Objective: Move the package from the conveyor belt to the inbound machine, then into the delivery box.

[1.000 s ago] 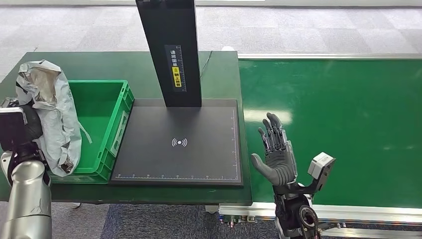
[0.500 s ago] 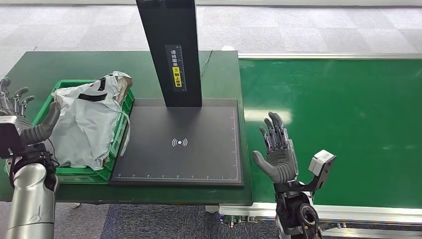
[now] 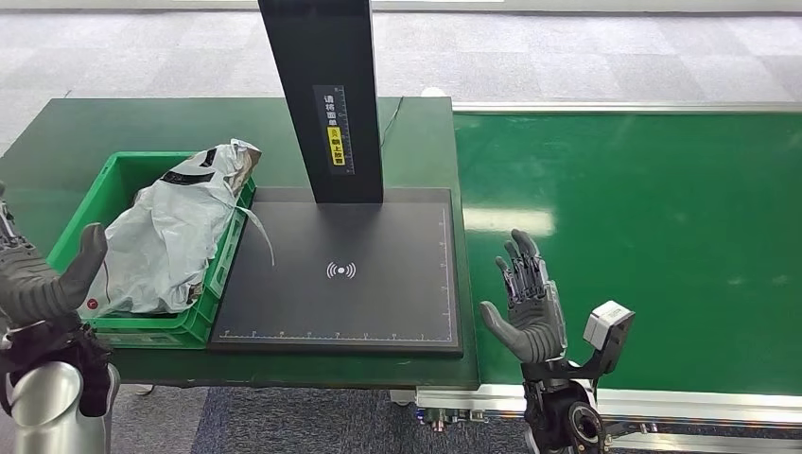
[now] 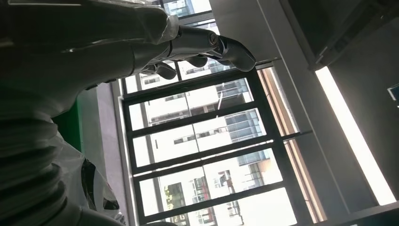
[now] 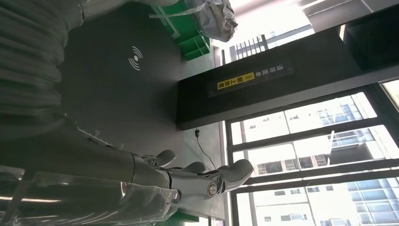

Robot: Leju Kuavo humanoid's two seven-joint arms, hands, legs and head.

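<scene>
The package [image 3: 176, 230], a crumpled grey plastic mailer, lies in the green delivery box [image 3: 203, 294] at the left of the table, its upper end [image 5: 212, 15] leaning over the box's right wall. My left hand [image 3: 40, 285] is open just left of the box, thumb toward the package, holding nothing. The black inbound machine's scanning pad [image 3: 342, 270] lies bare beside the box, its upright post [image 3: 323, 95] behind it. Over the near left corner of the green conveyor belt [image 3: 653, 227], my right hand [image 3: 527, 305] is raised, open and empty.
The dark green table [image 3: 113, 123] carries the box and the machine. A black cable [image 3: 390, 113] runs behind the post. The belt's metal frame [image 3: 662, 437] runs along its near edge. Grey carpet tiles lie beyond the table.
My left hand has let go of the package, which dropped into the green box and settled there. The left hand has drawn back left and down. The right hand sank slightly.
</scene>
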